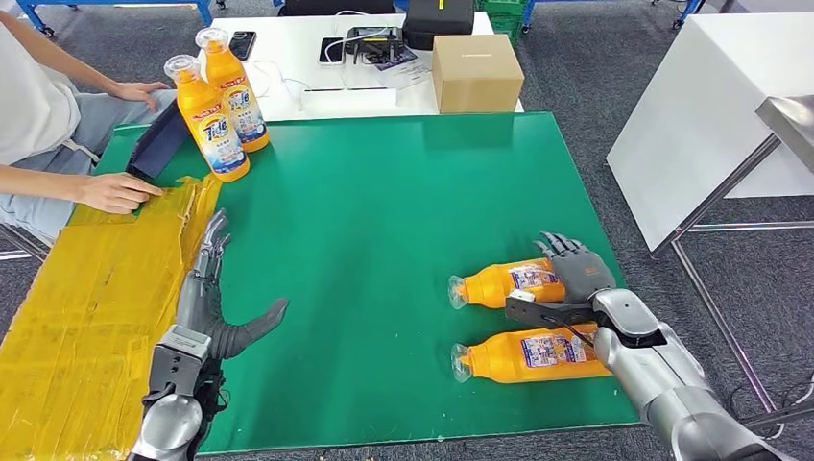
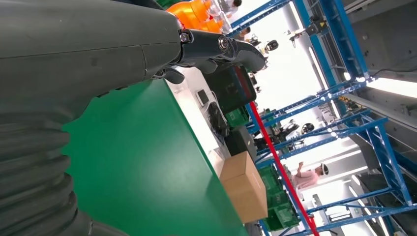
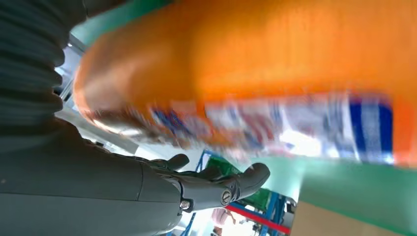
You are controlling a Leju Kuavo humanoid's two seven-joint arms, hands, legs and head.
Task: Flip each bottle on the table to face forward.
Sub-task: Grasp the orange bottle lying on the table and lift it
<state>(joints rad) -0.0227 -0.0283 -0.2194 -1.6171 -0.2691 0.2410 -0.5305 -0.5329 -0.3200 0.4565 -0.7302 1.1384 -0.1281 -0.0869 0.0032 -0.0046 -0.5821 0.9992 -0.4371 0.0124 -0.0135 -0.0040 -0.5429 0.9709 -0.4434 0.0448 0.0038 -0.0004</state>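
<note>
Right hand: the right hand [image 1: 574,272] lies over the base end of the far lying bottle [image 1: 507,283], fingers stretched out across it; whether it actually grips or only rests there, I cannot tell
Lying bottles: two orange bottles on their sides on the right part of the green table [image 1: 384,240], caps pointing left; the near lying bottle [image 1: 533,354] sits just beside the silver forearm, label up
Right wrist view: an orange bottle [image 3: 255,73] blurred and very close, the dark fingers [image 3: 231,184] extended beneath it
Left hand: the left hand [image 1: 216,298] is raised over the table's left side, fingers spread, thumb out to the side, holding nothing
Standing bottles: two standing bottles [image 1: 223,106] upright at the far left corner, touching each other
Person: a person's hand [image 1: 115,192] presses on the yellow taped sheet [image 1: 86,307] by the left edge
Beyond the table: a cardboard box [image 1: 476,73] on the white table behind
</note>
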